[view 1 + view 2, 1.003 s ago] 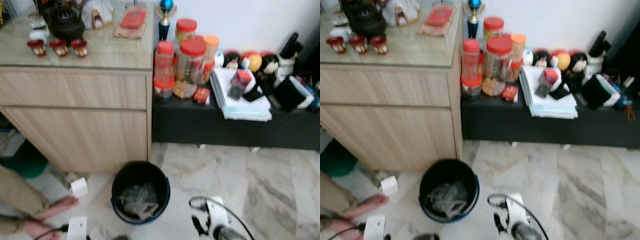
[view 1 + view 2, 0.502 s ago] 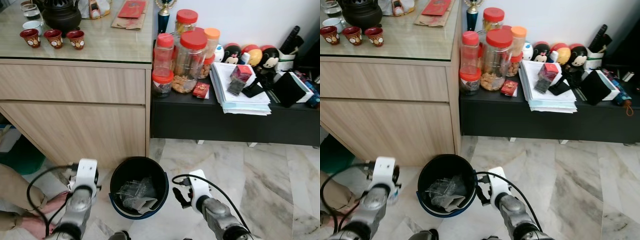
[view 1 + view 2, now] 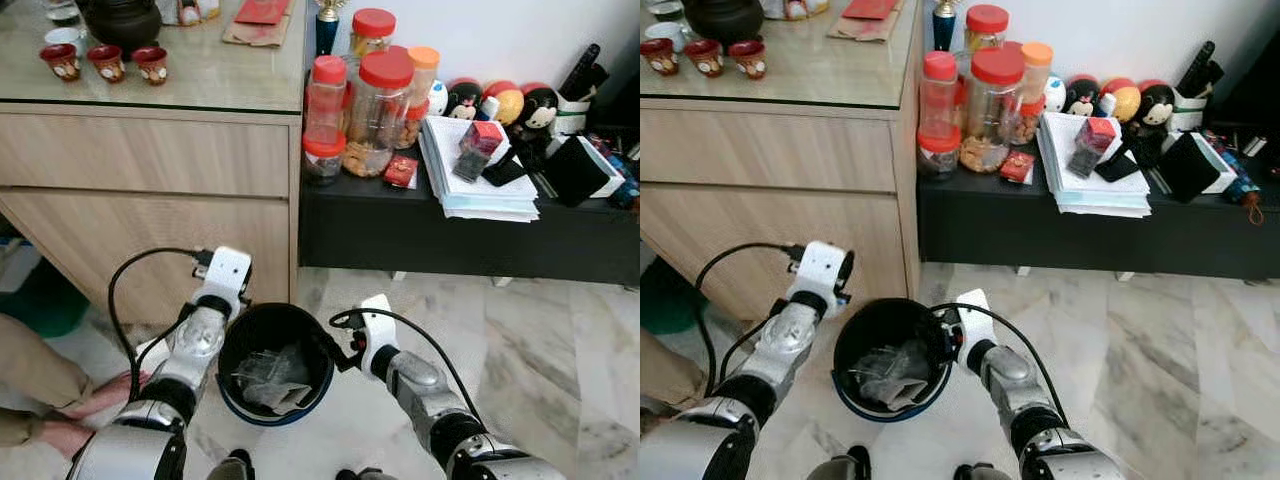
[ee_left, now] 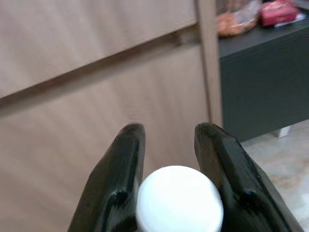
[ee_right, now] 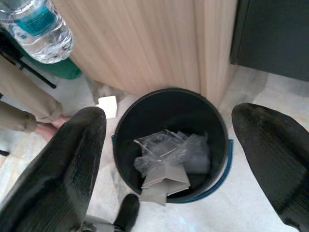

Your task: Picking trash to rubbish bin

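— bottle (image 5: 36, 26) with the white cap (image 4: 179, 200): where is it?
— clamped between the left gripper (image 4: 169, 145) fingers, beside the rubbish bin (image 3: 232, 345), near the wooden cabinet (image 3: 150, 180).
— and the right gripper (image 5: 169, 145)?
— fingers wide apart above the bin, crumpled plastic and card (image 5: 169, 162) inside.

Black bin (image 3: 853, 335) holds crumpled trash (image 3: 890, 374) — an arm on either side.

Home living room: marble floor (image 3: 540, 340), wood cabinet (image 3: 150, 190) with teapot (image 3: 125, 15) and small cups (image 3: 105, 62) on top, low black shelf (image 3: 460, 240) holding snack jars (image 3: 375, 110), papers (image 3: 475, 185), plush toys (image 3: 505, 100).
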Robot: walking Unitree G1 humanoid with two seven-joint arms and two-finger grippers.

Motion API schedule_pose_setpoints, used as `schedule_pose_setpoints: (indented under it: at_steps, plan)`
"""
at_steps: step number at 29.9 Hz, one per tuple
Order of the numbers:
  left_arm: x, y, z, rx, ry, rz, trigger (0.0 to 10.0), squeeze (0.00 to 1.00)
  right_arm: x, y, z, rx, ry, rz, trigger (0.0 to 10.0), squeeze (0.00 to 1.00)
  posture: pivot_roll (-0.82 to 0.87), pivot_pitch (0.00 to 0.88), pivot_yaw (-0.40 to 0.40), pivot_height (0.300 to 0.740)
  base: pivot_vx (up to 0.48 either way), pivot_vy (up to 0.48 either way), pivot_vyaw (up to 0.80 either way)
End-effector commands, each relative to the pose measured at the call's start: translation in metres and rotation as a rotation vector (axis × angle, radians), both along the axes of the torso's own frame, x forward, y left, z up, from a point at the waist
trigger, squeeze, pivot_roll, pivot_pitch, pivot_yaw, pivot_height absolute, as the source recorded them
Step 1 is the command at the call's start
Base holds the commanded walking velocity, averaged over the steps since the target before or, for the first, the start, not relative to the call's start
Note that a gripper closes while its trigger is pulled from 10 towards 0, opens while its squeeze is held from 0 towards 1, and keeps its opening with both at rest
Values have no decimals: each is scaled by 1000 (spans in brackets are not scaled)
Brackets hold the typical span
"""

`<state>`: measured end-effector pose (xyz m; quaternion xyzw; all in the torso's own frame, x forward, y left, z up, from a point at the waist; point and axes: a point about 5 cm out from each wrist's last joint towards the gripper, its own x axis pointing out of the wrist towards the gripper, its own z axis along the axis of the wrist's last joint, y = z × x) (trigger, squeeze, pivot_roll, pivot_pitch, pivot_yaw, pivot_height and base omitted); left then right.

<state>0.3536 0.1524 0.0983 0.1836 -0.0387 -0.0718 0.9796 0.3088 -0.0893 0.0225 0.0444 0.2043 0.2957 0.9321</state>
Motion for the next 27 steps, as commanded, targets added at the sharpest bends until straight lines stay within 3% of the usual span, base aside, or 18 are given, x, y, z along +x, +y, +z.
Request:
schedule_pose_setpoints:
  at_steps: [1,10,16,17,27]
  plan:
    - [-1,-7,0,-1,-4,-43,10000,0,0,-4,0,14,-4,-6,10000,0,35,249,-111,740,0,0,0]
    - [0,-29,3,-53,8,-162,10000,0,1,-9,6,57,-35,28,10000,0,-3,299,-143,740,0,0,0]
    - [-4,-42,-4,10,34,-225,10000,0,-2,-8,4,20,-43,66,10000,0,2,308,-156,740,0,0,0]
    - [-6,-45,-7,10,42,-243,10000,1000,-4,-9,4,20,-45,71,10000,0,-1,313,-162,740,0,0,0]
    - [-10,-44,-13,21,66,-252,10000,1000,-5,-14,3,6,-48,64,10000,0,8,309,-163,740,0,0,0]
